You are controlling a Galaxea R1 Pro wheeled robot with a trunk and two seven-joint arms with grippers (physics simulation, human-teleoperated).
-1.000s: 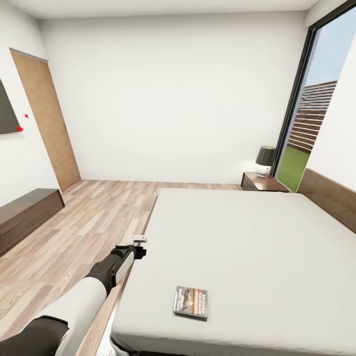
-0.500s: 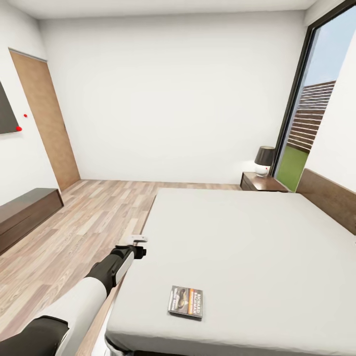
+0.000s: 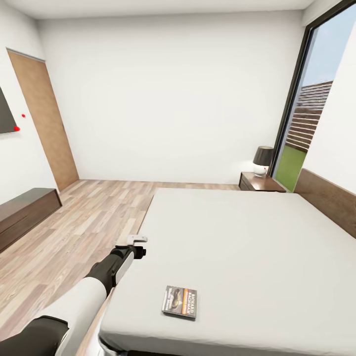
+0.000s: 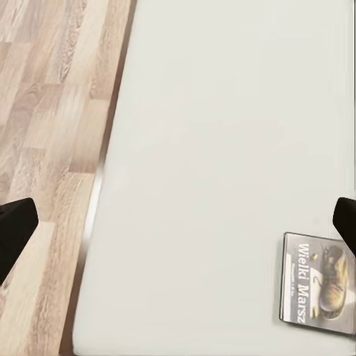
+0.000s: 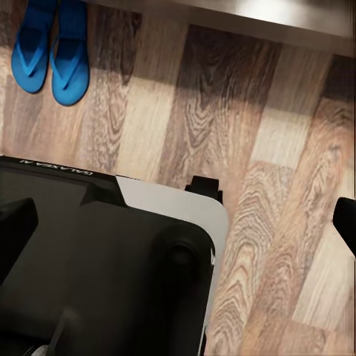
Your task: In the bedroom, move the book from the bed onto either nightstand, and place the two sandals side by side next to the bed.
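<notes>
Far left in the head view, a low bench (image 3: pixel 24 210) sits against the wall by the door (image 3: pixel 42 118). Next comes the left arm, stretched over the bed's (image 3: pixel 237 237) left edge, its gripper (image 3: pixel 137 239) hanging above the mattress. In the left wrist view the fingertips (image 4: pixel 16 226) sit at opposite borders, so the pincer is spread wide and holds nothing.

Then the book (image 3: pixel 179 301), flat by the bed's near side, closer to its left corner and apart from the gripper. It looks thin, light and a bit bendy; lying flush on soft bedding, it probably offers only its edges. Pinching across the spine or a short side, pressing into the mattress, seems the best bet.

Far right, the nightstand (image 3: pixel 261 182) with a lamp (image 3: pixel 263 160) stands beside the headboard (image 3: pixel 329 195).

The right gripper's (image 5: pixel 178 226) tips are also wide and empty, over floor, with both sandals (image 5: pixel 52 55) together beside the bed frame.
</notes>
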